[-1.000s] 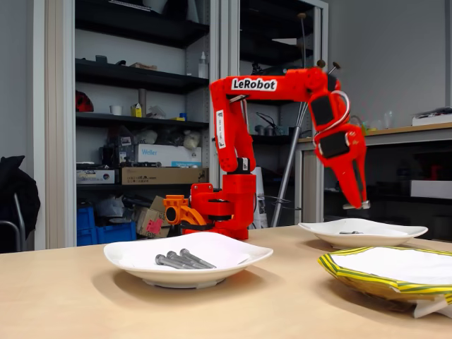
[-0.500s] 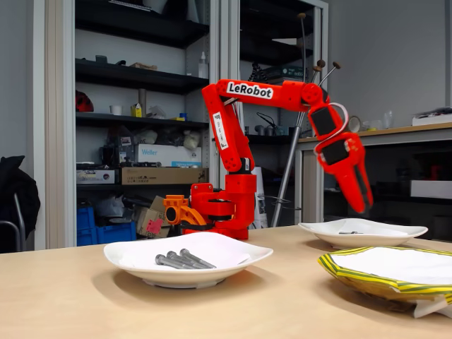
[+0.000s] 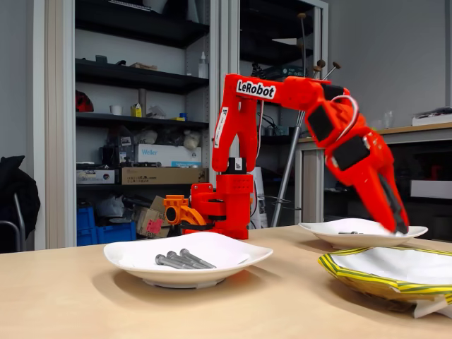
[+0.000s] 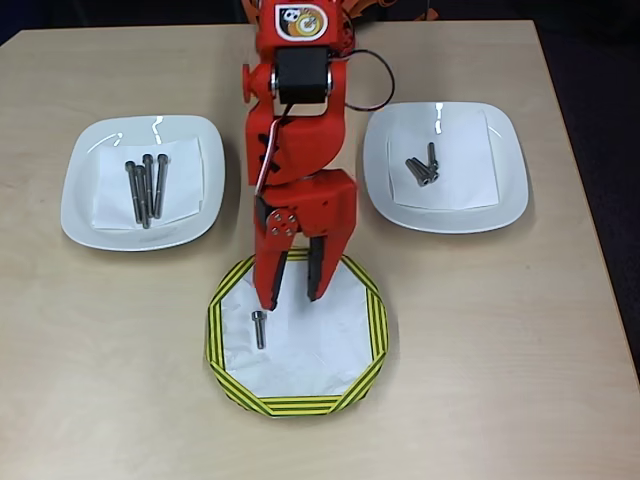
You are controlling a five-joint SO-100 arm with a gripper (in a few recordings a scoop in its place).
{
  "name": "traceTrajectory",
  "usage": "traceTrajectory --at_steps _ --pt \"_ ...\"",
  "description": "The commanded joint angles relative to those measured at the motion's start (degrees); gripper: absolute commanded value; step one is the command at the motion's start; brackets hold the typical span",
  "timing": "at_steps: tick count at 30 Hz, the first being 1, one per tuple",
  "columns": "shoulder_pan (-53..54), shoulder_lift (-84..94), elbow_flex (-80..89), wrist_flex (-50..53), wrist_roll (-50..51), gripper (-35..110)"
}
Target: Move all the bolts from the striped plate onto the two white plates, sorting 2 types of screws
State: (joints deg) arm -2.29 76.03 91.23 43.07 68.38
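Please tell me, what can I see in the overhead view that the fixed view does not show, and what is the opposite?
Overhead view: one bolt lying inside the striped plate, near the left jaw tip, and the open jaws of the gripper above that plate. Fixed view: the gripper's height, tip just above the striped plate's rim, and shelves behind the arm. Both views: long bolts on one white plate, short bolts on the other white plate.
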Motion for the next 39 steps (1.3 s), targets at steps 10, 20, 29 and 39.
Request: traceTrajectory --at_steps 10,20,29,39 --pt "4.13 -12.13 -18.72 7.56 1.41 14" --pt "5.71 -14.33 -17.75 9.93 5.36 13" --pt "7.29 -16.79 -20.21 12.22 5.63 9" --pt "4.57 -18.63 -27.51 22.41 8.96 3"
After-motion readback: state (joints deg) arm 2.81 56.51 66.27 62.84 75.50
